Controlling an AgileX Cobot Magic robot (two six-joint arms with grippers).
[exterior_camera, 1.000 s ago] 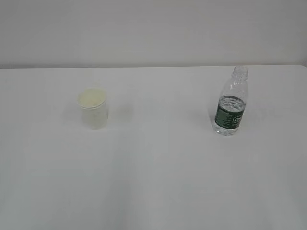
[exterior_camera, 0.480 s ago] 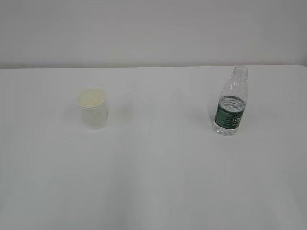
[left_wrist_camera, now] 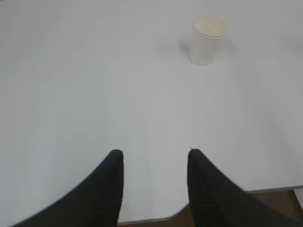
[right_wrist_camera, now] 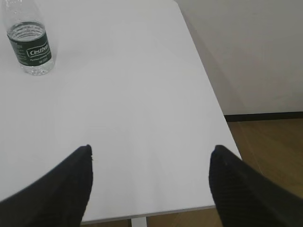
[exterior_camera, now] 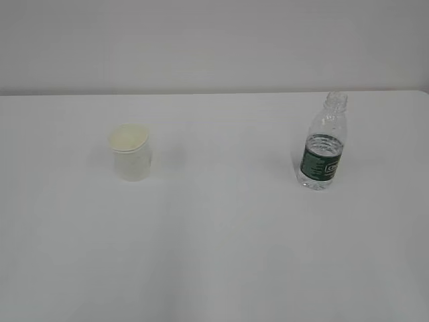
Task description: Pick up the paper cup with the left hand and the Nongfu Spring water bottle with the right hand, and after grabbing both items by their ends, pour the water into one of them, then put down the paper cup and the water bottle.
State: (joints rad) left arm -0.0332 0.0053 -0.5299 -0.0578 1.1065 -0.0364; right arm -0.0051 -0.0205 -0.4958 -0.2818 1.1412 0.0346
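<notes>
The white paper cup (exterior_camera: 130,152) stands upright on the left half of the white table (exterior_camera: 221,221); the left wrist view shows the cup (left_wrist_camera: 207,39) far ahead and to the right. My left gripper (left_wrist_camera: 155,152) hovers over the table's near edge, open with nothing between its black fingers. The C'estbon water bottle (exterior_camera: 323,143) stands upright and capless on the right, with water up to its green label. In the right wrist view the bottle (right_wrist_camera: 29,43) sits at the far upper left. My right gripper (right_wrist_camera: 151,150) is wide open and empty. Neither arm appears in the exterior view.
The table's right edge (right_wrist_camera: 208,90) drops to a brown floor (right_wrist_camera: 270,151) beside a pale wall. The near edge of the table (left_wrist_camera: 156,218) lies just below my left fingers. A plain wall (exterior_camera: 214,40) rises behind the table.
The cup and the bottle have not moved in the exterior view. No arm has entered that view.
</notes>
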